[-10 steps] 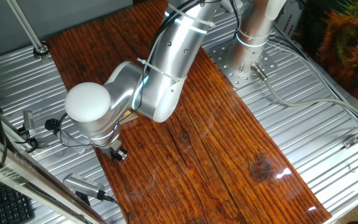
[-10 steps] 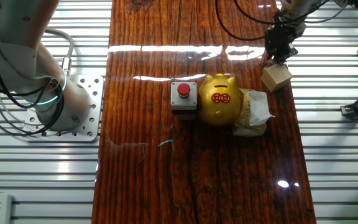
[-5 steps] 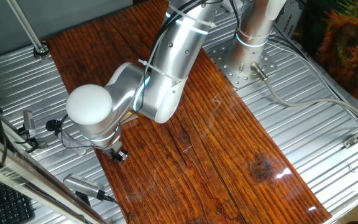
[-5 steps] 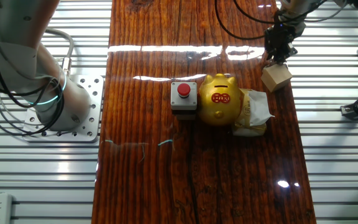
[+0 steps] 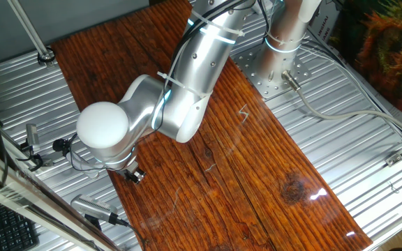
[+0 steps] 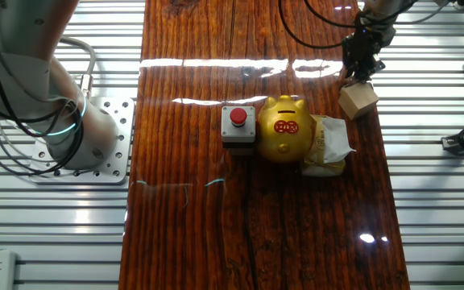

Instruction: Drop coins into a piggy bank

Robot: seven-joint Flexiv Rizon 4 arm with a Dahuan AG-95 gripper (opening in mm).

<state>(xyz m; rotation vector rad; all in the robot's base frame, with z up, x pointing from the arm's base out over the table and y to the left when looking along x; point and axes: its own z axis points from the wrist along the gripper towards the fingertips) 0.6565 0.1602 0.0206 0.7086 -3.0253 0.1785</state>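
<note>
The shiny gold piggy bank (image 6: 285, 129) stands mid-table in the other fixed view, snout toward the far edge. My gripper (image 6: 351, 76) is dark and hangs at the far right of the wood. Its tips are at the upper left corner of a light wooden block (image 6: 358, 101), behind and to the right of the pig. I cannot tell how the jaws stand, and no coin shows. In one fixed view the silver arm (image 5: 187, 84) hides the pig and the block. Only the gripper's dark tip (image 5: 132, 173) shows, below the round wrist joint.
A white box with a red button (image 6: 238, 126) touches the pig's left side. A crumpled white and yellow bag (image 6: 329, 146) lies against its right side. The arm's base (image 6: 63, 129) stands on a metal plate at the left. Ribbed metal surfaces flank the wooden board (image 6: 256, 225).
The arm's elbow and wrist joint have shifted slightly in one fixed view. The gripper stays at the wooden block, almost still.
</note>
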